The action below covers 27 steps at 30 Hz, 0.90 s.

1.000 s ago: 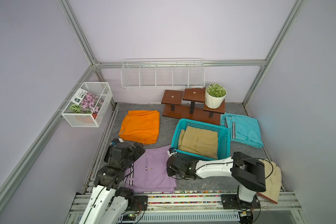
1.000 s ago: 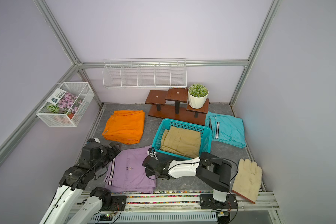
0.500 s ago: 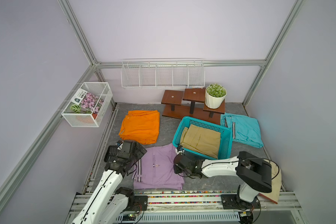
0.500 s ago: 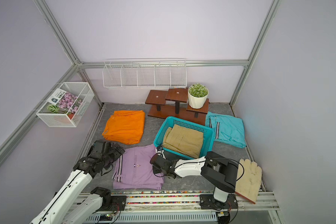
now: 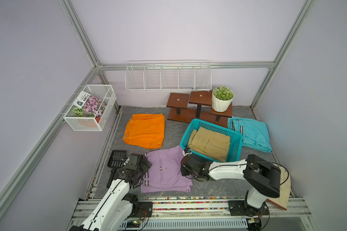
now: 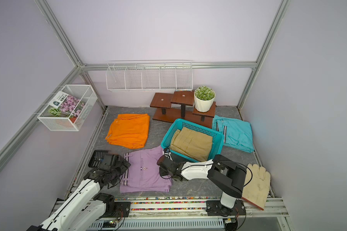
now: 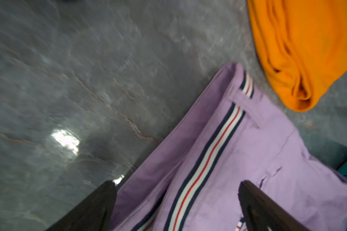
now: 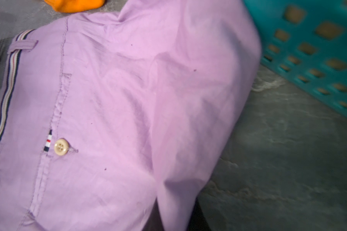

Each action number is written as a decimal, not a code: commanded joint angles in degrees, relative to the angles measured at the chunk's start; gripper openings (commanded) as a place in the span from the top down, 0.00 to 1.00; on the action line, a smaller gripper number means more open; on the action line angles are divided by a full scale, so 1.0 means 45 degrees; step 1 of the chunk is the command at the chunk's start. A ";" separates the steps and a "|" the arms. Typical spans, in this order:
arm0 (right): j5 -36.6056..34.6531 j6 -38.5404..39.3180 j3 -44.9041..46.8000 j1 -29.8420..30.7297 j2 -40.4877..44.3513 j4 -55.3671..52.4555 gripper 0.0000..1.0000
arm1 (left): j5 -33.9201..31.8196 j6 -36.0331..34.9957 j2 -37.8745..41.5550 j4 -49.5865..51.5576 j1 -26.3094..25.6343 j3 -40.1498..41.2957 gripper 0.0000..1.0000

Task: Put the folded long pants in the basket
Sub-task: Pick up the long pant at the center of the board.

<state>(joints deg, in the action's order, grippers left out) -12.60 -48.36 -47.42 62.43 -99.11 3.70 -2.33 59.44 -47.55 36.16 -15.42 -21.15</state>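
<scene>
The lilac folded long pants lie on the grey floor at the front. My right gripper is shut on their right edge, with a fold of lilac cloth drawn into the jaws. My left gripper is open, its fingers straddling the striped waistband at the left edge. The turquoise basket holds the tan pants. Orange pants lie behind the lilac ones. Turquoise pants lie right of the basket.
A black perforated scoop lies by my left gripper. A wooden stand with a potted plant stands at the back. A white wire rack and wire box hang on the walls. A glove lies front right.
My right gripper has pulled the lilac pants to the right, toward the basket. My left arm has reached down to their left edge.
</scene>
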 commanded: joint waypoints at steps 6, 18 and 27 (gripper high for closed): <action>-0.0169 0.0199 0.0105 0.0164 0.0036 -0.1160 1.00 | 0.1496 -0.0433 -0.2246 -0.1872 0.0082 0.0043 0.00; -0.0109 0.0379 -0.0433 0.0208 -0.0292 -0.1423 1.00 | 0.2963 -0.0777 -0.3164 -0.2627 0.0185 0.0286 0.19; 0.0135 0.0668 -0.1123 0.0054 -0.0435 -0.1791 1.00 | 0.3252 -0.1492 -0.4058 -0.2177 0.0185 0.0344 0.17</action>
<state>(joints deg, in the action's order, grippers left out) -13.56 -46.57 -51.42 62.81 -99.81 -2.87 8.05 53.30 -61.58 20.01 -14.24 -23.07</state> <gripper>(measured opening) 0.116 0.809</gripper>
